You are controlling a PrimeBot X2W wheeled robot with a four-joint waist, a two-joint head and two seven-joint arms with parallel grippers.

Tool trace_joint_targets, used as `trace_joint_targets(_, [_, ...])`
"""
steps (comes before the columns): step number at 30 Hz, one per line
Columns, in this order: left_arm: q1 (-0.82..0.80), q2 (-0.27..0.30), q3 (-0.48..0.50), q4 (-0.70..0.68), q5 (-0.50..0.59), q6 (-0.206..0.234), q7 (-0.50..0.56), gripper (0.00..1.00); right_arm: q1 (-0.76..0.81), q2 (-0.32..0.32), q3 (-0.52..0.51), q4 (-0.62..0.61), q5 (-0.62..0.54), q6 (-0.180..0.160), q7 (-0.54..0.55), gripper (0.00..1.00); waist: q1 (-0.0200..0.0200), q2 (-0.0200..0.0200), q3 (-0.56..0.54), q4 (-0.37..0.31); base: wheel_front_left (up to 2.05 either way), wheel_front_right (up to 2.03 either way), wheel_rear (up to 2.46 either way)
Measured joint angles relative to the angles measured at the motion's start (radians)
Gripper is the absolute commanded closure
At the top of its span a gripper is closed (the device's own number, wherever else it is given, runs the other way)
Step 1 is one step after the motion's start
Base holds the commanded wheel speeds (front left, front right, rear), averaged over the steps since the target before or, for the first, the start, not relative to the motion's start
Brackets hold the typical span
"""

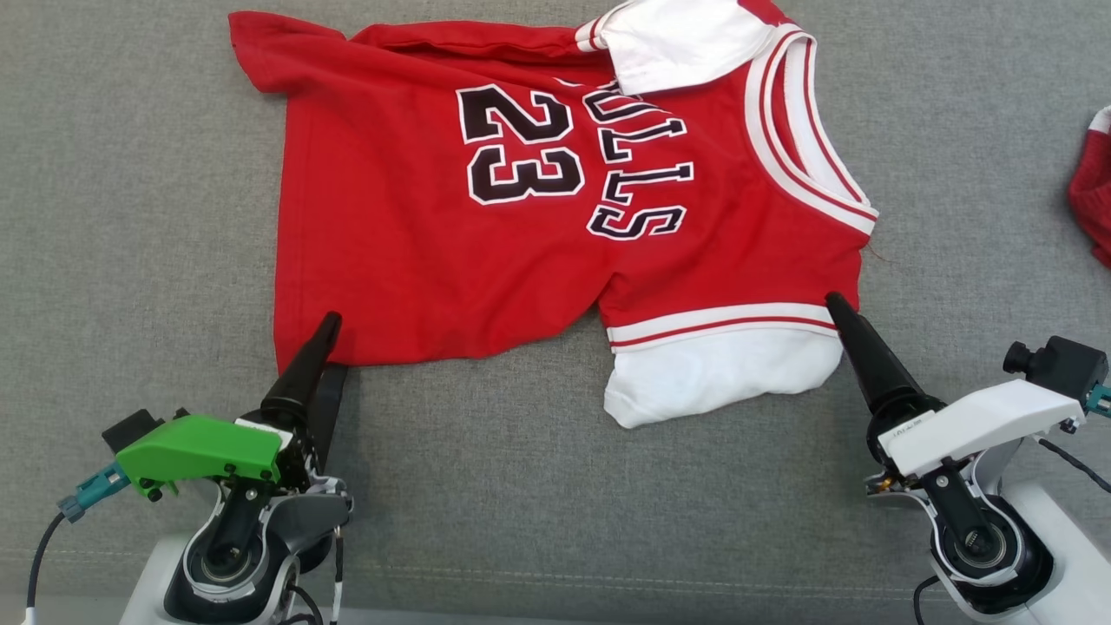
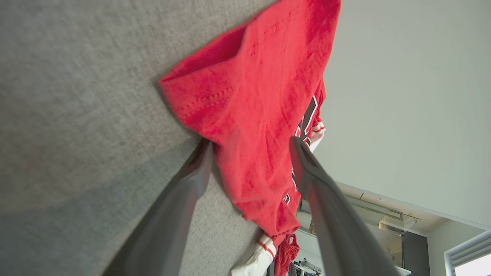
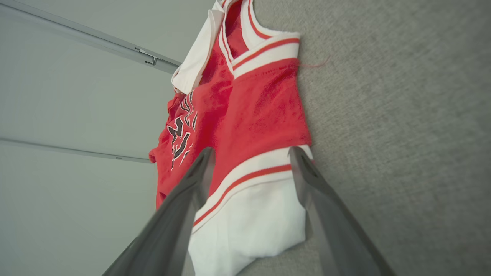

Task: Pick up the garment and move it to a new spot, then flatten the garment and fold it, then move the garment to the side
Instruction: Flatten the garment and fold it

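1. The left gripper (image 1: 334, 343) stood wide, its fingers straddling the near-left hem corner of the garment (image 1: 486, 260), likely poised to pinch it.
2. The garment lay rumpled on the grey surface (image 1: 130, 217).
3. The right gripper (image 1: 838, 304) stood wide astride the near white sleeve (image 1: 712, 373), apparently to match the left for spreading the cloth flat.

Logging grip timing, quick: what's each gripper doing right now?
Left gripper: open, astride a hem corner of the red jersey, not clamped.
Right gripper: open, astride its striped sleeve band, not clamped.
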State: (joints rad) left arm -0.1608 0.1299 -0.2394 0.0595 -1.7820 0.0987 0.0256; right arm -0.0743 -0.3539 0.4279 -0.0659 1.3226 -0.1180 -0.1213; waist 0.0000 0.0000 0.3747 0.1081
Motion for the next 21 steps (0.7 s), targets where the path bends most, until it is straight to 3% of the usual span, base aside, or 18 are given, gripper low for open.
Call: trace_joint_targets(21, [-0.025, 0.025, -0.013, 0.013, 0.027, 0.008, 0.0, 0.0, 0.043, -0.049, -0.112, -0.024, 0.014, -0.007, -0.028, 0.0, 0.0, 0.0, 0.014, -0.032, 0.0, 0.0, 0.0])
